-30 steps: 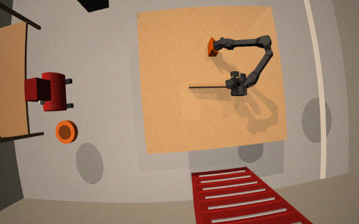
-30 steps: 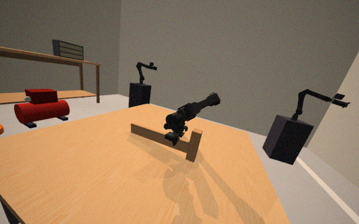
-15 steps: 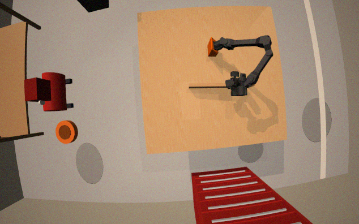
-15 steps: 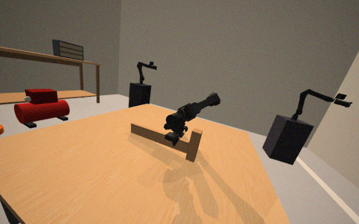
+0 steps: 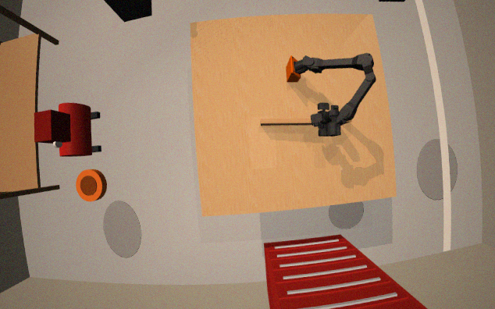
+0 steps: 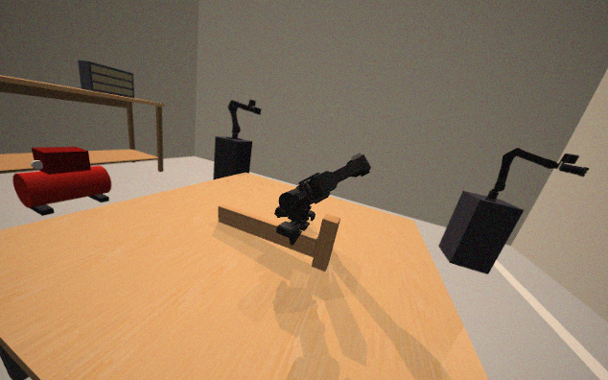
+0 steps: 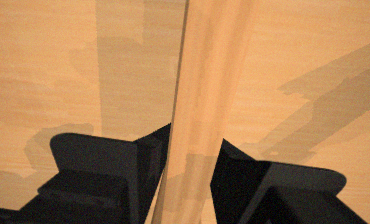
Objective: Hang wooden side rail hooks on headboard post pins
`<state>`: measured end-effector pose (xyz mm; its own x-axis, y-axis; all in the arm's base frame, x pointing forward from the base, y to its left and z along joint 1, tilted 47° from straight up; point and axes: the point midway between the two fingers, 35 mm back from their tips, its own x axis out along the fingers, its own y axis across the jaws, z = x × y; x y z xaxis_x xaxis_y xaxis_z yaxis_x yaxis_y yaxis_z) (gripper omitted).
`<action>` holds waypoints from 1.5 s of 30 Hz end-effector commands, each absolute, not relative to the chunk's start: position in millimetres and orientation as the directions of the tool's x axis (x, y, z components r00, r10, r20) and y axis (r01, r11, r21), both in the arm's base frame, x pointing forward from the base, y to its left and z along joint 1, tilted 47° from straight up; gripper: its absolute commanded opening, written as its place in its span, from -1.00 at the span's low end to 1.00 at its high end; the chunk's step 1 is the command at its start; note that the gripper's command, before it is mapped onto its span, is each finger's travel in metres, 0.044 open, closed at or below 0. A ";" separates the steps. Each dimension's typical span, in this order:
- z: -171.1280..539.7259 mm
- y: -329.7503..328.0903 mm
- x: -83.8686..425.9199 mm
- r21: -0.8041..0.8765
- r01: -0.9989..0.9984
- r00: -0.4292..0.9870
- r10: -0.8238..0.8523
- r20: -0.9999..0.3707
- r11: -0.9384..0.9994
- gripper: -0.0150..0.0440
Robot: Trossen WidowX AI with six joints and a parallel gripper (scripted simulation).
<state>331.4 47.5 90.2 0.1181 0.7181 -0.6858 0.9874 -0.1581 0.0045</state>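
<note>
Rail gripped beside the headboard post

The gripper (image 6: pixel 293 232) (image 7: pixel 189 128) is clamped on the wooden rail (image 5: pixel 285 124) (image 6: pixel 254 226) (image 7: pixel 206 75); in the exterior view, the upright post (image 6: pixel 326 244) stands at its four o'clock, the rail's far end toward ten. Hooks are hidden.

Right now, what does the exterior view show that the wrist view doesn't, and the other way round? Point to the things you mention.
Only the exterior view: the upright post (image 6: pixel 327 244) at the rail's near end, the rail's far end, the red tank (image 6: pixel 62 184) on the floor and two black pedestals (image 6: pixel 232 158) (image 6: pixel 481 232) with arms on them.

Only the wrist view: a close look down on the rail's top edge, with a finger on either side.

Both: the gripper (image 6: pixel 293 231) (image 7: pixel 189 128) shut on the rail (image 6: pixel 254 227) (image 7: pixel 203 85), and the wooden table (image 6: pixel 134 269) (image 7: pixel 36 60).
</note>
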 end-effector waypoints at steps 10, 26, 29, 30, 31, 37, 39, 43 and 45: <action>92.2 48.8 332.6 0.015 0.987 0.129 0.722 -0.680 -0.162 -0.49; 90.4 50.8 332.9 0.015 0.987 0.129 0.722 -0.680 -0.162 -0.49; 90.1 51.1 333.0 0.015 0.987 0.129 0.722 -0.680 -0.162 -0.49; 90.0 51.2 333.0 0.015 0.987 0.129 0.722 -0.680 -0.162 -0.49; 89.9 51.4 333.0 0.015 0.987 0.129 0.722 -0.680 -0.162 -0.49; 89.2 52.1 333.1 0.015 0.987 0.129 0.722 -0.680 -0.162 -0.49; 89.0 52.3 333.2 0.015 0.987 0.129 0.722 -0.680 -0.162 -0.49; 88.6 52.7 333.2 0.015 0.987 0.129 0.722 -0.680 -0.162 -0.49; 88.4 52.9 333.3 0.015 0.987 0.129 0.722 -0.680 -0.162 -0.49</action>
